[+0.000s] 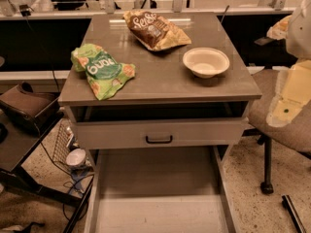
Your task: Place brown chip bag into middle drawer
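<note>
The brown chip bag (pixel 154 29) lies crinkled on the back middle of the grey cabinet top (pixel 165 76). The middle drawer (pixel 158 188) is pulled out toward me below the cabinet, and its flat grey floor is bare. My gripper (pixel 287 101) shows as a white and pale yellow shape at the right edge, off to the side of the cabinet. It is well right of and below the bag and holds nothing that I can see.
A green chip bag (pixel 102 69) lies on the left of the top and a white bowl (pixel 206 61) on the right. A grey drawer front with a black handle (pixel 159 139) sits above the open drawer. A chair (pixel 277 130) stands at right, and a dark low table (pixel 24 130) at left.
</note>
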Tool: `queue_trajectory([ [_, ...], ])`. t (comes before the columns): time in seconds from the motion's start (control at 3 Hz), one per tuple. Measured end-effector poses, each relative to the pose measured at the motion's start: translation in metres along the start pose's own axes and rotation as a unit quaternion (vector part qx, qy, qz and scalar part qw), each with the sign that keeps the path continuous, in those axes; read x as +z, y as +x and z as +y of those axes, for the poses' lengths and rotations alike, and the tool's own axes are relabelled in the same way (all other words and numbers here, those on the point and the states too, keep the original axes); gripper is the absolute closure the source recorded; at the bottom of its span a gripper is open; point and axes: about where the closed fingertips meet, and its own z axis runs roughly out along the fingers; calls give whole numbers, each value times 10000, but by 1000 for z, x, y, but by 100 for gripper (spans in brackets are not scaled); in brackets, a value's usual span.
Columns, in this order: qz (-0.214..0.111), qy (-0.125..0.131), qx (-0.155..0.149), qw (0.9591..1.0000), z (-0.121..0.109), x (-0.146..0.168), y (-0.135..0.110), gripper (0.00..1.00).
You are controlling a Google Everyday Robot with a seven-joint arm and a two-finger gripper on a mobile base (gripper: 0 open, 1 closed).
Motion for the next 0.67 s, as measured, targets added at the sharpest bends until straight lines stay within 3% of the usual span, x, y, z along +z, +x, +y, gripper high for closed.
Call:
queue_trajectory([
  [0.33, 0, 1, 0, 10000, 0, 0, 0, 0],
  [0.67, -35, 345, -104, 9993, -15, 0, -7, 0],
])
